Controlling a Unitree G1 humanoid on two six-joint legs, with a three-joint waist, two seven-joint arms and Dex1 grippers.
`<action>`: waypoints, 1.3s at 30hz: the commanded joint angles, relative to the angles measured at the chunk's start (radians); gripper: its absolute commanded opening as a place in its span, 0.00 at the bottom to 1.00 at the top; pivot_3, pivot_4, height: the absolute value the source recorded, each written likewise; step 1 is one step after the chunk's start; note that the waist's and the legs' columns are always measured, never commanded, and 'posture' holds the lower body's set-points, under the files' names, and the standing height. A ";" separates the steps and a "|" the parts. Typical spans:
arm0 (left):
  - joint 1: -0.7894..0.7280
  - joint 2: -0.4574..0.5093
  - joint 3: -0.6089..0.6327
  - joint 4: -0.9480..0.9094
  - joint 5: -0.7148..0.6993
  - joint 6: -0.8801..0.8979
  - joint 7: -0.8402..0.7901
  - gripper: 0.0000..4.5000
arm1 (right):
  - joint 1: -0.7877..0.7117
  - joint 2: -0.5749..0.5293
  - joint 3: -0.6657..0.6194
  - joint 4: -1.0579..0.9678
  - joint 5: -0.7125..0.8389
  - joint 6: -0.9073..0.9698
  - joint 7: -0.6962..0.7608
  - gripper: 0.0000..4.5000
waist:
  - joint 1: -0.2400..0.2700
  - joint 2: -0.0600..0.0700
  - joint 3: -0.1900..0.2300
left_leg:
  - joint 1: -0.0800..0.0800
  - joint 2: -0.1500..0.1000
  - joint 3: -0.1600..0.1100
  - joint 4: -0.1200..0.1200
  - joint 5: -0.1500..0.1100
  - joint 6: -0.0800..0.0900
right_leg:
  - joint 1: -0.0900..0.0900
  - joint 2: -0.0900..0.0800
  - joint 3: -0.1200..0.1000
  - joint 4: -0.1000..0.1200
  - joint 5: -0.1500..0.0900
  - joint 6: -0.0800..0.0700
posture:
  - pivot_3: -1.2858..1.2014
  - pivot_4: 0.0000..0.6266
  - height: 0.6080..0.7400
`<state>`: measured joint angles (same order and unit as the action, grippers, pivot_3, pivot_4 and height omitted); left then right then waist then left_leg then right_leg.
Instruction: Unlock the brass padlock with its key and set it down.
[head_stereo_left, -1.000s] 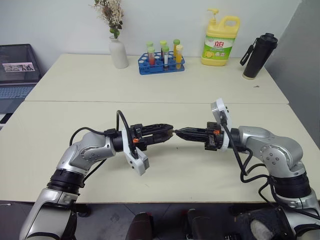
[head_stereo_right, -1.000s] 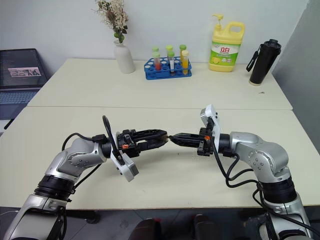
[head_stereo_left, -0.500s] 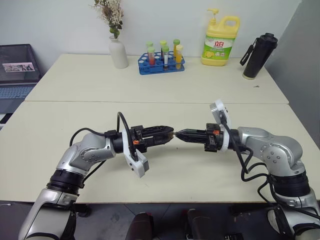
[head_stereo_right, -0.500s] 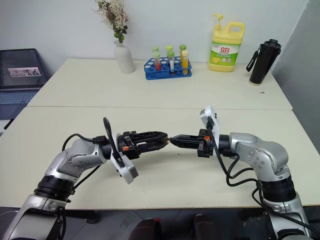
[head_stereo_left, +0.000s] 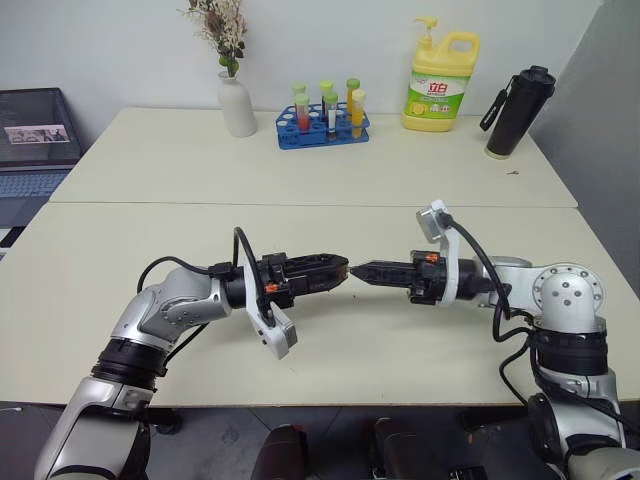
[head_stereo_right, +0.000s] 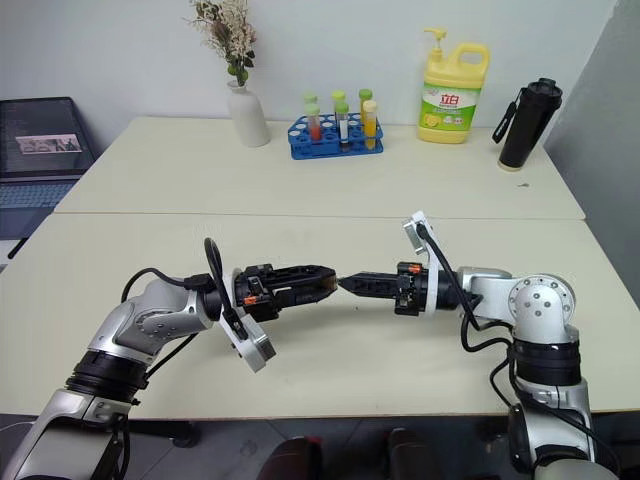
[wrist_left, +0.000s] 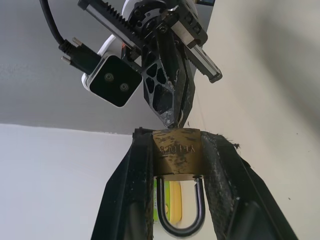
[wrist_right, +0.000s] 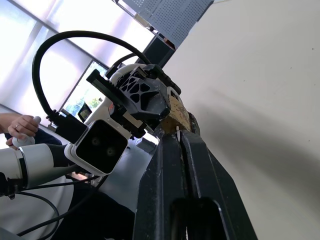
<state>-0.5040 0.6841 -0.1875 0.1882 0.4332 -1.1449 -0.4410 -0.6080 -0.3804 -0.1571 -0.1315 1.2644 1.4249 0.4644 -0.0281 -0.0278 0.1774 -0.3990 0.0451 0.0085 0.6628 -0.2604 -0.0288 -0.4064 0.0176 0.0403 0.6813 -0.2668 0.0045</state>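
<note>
From the head cameras you see one change since a second ago: the right arm has rolled at the wrist, so its white camera bracket now leans further over and the elbow sits slightly higher, while both hands hold their places. The left end effector (head_stereo_left: 338, 270) and the right end effector (head_stereo_left: 360, 270) meet tip to tip above the front surface (head_stereo_left: 400, 340), both lying level and pointing at each other. From up here you cannot pick out the brass padlock or the key; they are too small and buried between the black fingertips.

In the left wrist view you find the brass padlock (wrist_left: 176, 152) clamped between the left fingers (wrist_left: 131, 195), which press on its two sides. Its long axis runs along the fingers: the silvery shackle points back toward the wrist and the flat end of the body faces out toward the right end effector (wrist_left: 172, 121), whose closed tips touch that face. The lower curve of the shackle is just above the frame edge.

In the right wrist view you see the right fingers (wrist_right: 197, 165) pressed fully together. A sliver of brass (wrist_right: 175, 114) shows just past their tips, against the left end effector (wrist_right: 145, 100). The key is hidden; you cannot tell whether it sits between them
</note>
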 joint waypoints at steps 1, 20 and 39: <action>0.003 0.006 -0.009 -0.034 0.011 -0.002 0.009 0.22 | -0.035 0.022 -0.028 -0.015 0.107 0.017 -0.037 0.00 | 0.000 0.000 0.000 | 0.000 0.000 0.000 0.000 0.000 0.000 | 0.000 0.000 0.000 0.000 0.000 0.000 | 0.52 0.24 1.00; 0.000 0.024 -0.018 -0.042 -0.006 0.029 0.019 0.22 | 0.176 -0.308 0.234 -0.298 -0.402 -0.507 0.422 0.79 | 0.001 0.000 0.000 | 0.000 0.000 0.000 0.000 0.000 0.000 | -0.001 0.000 0.000 -0.001 -0.003 0.004 | 0.52 0.24 1.00; -0.006 0.018 -0.020 -0.040 -0.001 0.032 0.027 0.22 | 0.057 -0.080 0.205 -0.208 -0.356 -0.443 0.262 0.79 | -0.001 0.000 0.000 | 0.000 0.000 0.000 0.000 0.000 0.000 | -0.001 0.000 -0.001 0.000 -0.001 0.002 | 0.52 0.24 1.00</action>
<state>-0.5026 0.7016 -0.2122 0.1682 0.4414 -1.1162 -0.4274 -0.5317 -0.4656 0.0644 -0.3271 0.8865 0.9754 0.7345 -0.0288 -0.0276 0.1775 -0.3994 0.0450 0.0082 0.6625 -0.2604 -0.0288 -0.4073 0.0176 0.0398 0.6814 -0.2677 0.0061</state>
